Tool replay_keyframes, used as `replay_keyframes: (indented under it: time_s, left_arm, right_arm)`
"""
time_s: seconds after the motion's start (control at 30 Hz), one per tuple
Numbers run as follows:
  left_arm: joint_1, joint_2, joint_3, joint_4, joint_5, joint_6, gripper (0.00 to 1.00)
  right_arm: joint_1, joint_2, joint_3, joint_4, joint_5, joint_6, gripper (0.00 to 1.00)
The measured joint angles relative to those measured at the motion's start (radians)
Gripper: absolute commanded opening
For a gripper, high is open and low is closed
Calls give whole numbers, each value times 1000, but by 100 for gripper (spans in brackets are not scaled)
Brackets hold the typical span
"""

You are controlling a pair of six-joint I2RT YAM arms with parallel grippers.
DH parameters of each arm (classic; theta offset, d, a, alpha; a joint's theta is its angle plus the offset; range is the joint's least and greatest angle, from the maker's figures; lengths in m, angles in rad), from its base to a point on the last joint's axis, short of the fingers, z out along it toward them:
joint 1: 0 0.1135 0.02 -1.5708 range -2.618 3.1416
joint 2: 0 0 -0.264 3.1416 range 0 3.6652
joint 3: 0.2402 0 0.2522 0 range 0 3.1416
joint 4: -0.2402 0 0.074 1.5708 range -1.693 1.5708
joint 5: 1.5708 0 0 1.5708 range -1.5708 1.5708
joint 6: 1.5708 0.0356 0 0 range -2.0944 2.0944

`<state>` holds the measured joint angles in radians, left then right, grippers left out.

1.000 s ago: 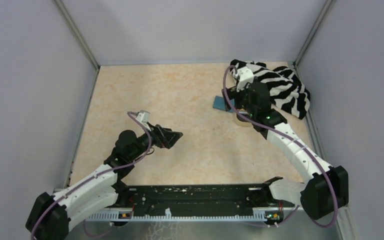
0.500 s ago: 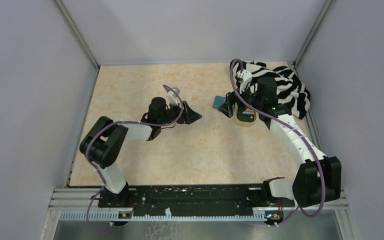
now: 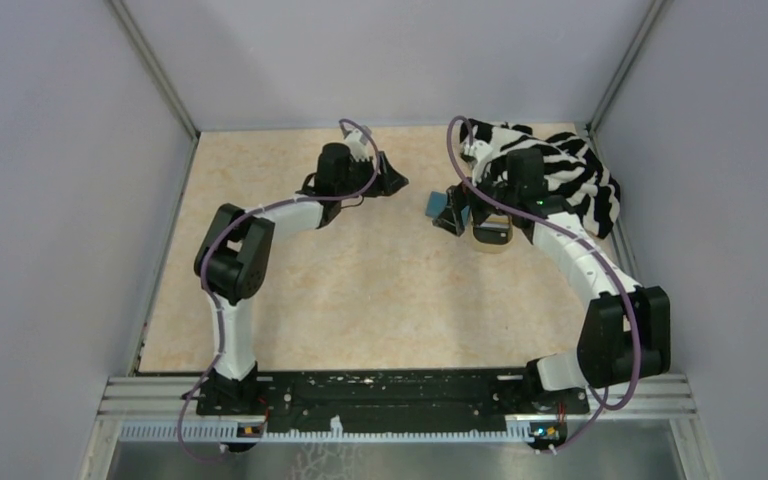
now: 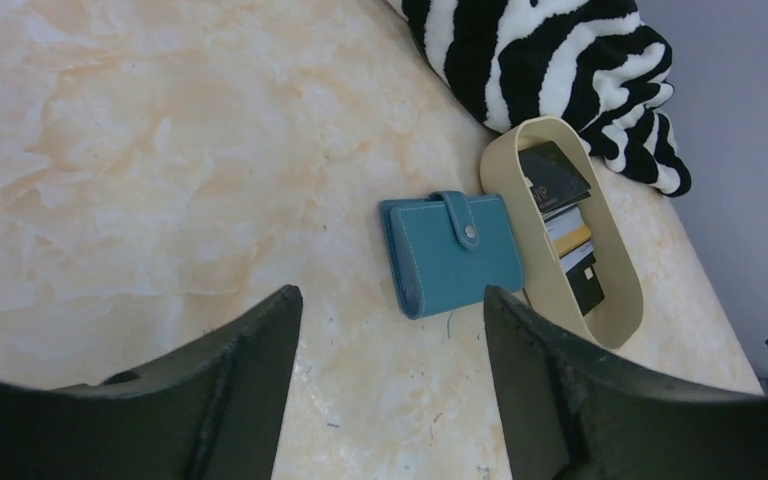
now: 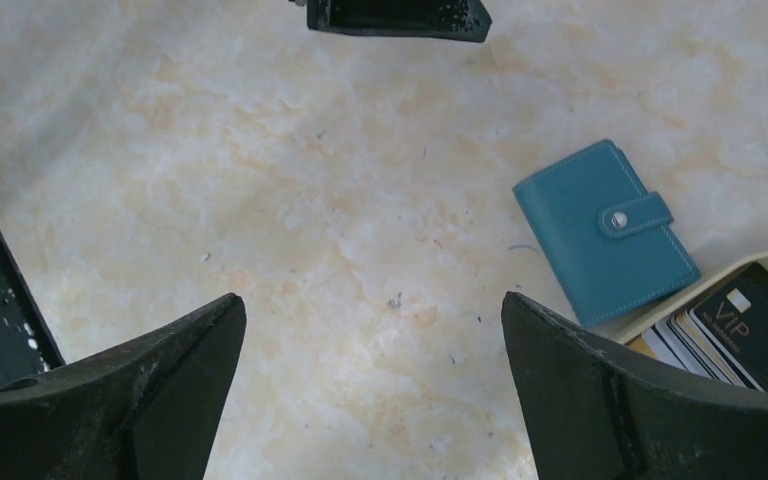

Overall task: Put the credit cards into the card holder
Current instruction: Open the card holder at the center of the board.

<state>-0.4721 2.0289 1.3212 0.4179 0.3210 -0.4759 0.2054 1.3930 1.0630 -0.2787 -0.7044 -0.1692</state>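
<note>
The teal card holder [image 4: 455,252] lies flat and closed on the table, its snap strap fastened. It also shows in the right wrist view [image 5: 605,230] and the top view [image 3: 434,205]. The credit cards [image 4: 560,205], black and one orange-gold, stand in a tan oval tray [image 4: 615,300] right beside it; they also show in the right wrist view [image 5: 745,330]. My left gripper [image 4: 390,300] is open and empty, short of the holder, also seen from above [image 3: 392,180]. My right gripper [image 5: 370,300] is open and empty above bare table beside the holder [image 3: 452,215].
A zebra-striped cloth [image 3: 560,175] is bunched in the far right corner, against the tray [image 3: 492,238]. Grey walls close the table on three sides. A black part [image 5: 397,18] juts in at the top of the right wrist view.
My left arm has swung from the near left out to the far middle, its gripper now facing the card holder. My right gripper has shifted slightly left beside the holder. Both stay open.
</note>
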Motion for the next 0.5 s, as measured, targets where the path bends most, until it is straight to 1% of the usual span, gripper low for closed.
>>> replay_keyframes:
  time_s: [0.17,0.3,0.4,0.5]
  left_arm:
    - [-19,107,73,-22,44,-1,67]
    - [-70,204,144,-67,84,-3,62]
    - [-95,253,186,-90,103,-10,58]
    - [-103,286,213,-105,131,-28,56]
  right_arm:
    - [-3,2,-11,-2,31,-23,98]
    - [-15,6,-11,2,45,-31,98]
    - [-38,7,-20,10,44,-29,98]
    - [-60,7,-32,18,41,-27,98]
